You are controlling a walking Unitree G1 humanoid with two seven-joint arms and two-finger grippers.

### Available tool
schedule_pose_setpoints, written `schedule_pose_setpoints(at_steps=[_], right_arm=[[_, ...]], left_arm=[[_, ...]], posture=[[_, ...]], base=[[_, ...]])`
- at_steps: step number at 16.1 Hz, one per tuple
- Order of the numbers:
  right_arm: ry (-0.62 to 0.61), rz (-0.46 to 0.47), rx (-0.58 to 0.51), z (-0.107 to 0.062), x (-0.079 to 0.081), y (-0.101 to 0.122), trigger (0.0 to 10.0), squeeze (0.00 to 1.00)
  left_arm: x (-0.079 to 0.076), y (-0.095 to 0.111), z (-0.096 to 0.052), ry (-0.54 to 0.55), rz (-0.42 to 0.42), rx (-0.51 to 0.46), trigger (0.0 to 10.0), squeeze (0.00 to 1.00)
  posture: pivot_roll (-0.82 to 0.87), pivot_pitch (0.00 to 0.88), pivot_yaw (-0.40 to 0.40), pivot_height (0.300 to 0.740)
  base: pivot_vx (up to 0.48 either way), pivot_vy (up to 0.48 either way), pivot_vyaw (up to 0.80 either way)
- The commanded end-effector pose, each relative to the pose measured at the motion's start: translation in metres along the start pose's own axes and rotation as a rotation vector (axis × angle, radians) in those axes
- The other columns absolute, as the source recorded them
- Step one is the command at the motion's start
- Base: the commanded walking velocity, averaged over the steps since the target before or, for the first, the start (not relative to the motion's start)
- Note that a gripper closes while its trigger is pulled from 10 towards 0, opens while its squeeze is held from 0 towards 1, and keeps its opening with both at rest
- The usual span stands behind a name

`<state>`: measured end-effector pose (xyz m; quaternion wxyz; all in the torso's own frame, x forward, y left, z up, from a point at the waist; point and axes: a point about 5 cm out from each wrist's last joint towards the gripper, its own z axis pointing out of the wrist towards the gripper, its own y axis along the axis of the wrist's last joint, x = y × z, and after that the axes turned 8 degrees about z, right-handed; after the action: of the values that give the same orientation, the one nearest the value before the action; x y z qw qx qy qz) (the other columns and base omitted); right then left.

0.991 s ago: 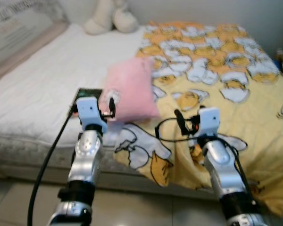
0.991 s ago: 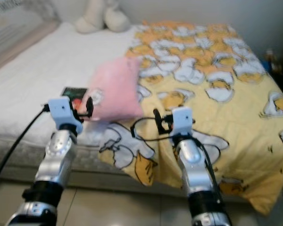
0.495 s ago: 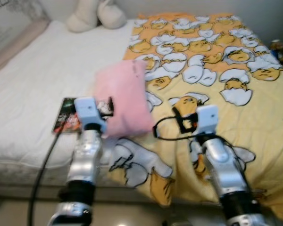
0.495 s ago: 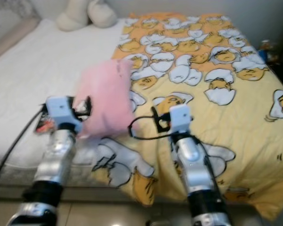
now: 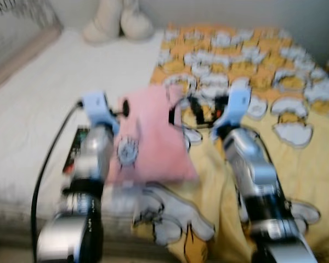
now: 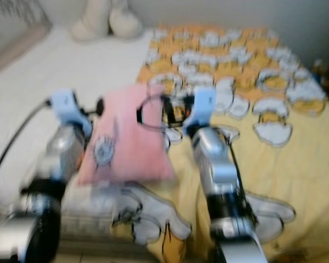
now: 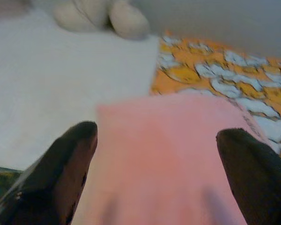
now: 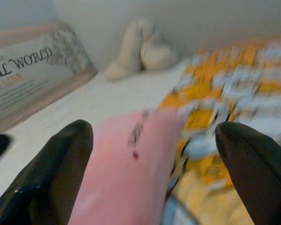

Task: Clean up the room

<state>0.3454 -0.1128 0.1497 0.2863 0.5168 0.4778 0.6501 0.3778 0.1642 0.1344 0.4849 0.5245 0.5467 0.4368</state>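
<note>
A pink pillow (image 5: 151,139) lies on the bed where the white sheet (image 5: 38,98) meets the yellow egg-print blanket (image 5: 296,82). My left gripper (image 5: 122,109) hovers at the pillow's upper left corner. In the left wrist view its fingers (image 7: 72,154) stand wide apart and open, with the pillow (image 7: 173,154) just ahead of them. My right gripper (image 5: 183,109) reaches over the pillow's top right edge. It is open too, its fingers (image 8: 61,168) spread with the pillow (image 8: 126,178) between and beyond them. I cannot tell if either touches the pillow; the picture is blurred.
A dark magazine (image 5: 75,150) lies on the sheet left of the pillow, beside my left arm. A cream plush toy (image 5: 118,22) sits at the head of the bed. A lettered board (image 8: 28,65) leans along the bed's far left side.
Both arms have reached forward to the pink pillow. The right gripper has lifted and swung left to the pillow's top edge. The view has shifted and blurred.
</note>
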Motion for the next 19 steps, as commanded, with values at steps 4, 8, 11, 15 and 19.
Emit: schedule_pose_setpoints(at_steps=[4,8,11,15,19], right_arm=[[-0.091,0.243,0.102,0.009,-0.016,-0.018,10.0,0.0],[-0.139,0.269,0.115,0.001,-0.021,-0.01,10.0,0.0],[-0.193,0.265,0.15,-0.011,-0.02,-0.011,10.0,0.0],[-0.203,0.308,0.218,-0.002,-0.018,-0.037,10.0,0.0],[-0.214,0.402,0.335,0.01,-0.011,-0.064,10.0,0.0]], left_arm=[[0.028,-0.007,0.008,0.013,-0.12,0.166,10.0,0.0],[0.044,0.009,0.009,0.017,-0.169,0.147,10.0,0.0],[0.035,-0.002,0.008,-0.061,-0.21,0.188,10.0,0.0],[0.028,-0.044,-0.002,-0.039,-0.192,0.288,10.0,0.0],[0.006,-0.062,-0.005,-0.05,-0.245,0.352,10.0,0.0]], posture=[[-0.2,0.0,0.065,0.74],[-0.21,0.0,0.065,0.74],[-0.19,0.033,0.06,0.74],[-0.19,0.061,0.078,0.74],[-0.21,0.076,0.087,0.74]], base=[[0.0,0.0,0.0],[0.0,0.0,0.0],[0.0,0.0,0.0],[0.0,0.0,0.0],[0.0,0.0,0.0]])
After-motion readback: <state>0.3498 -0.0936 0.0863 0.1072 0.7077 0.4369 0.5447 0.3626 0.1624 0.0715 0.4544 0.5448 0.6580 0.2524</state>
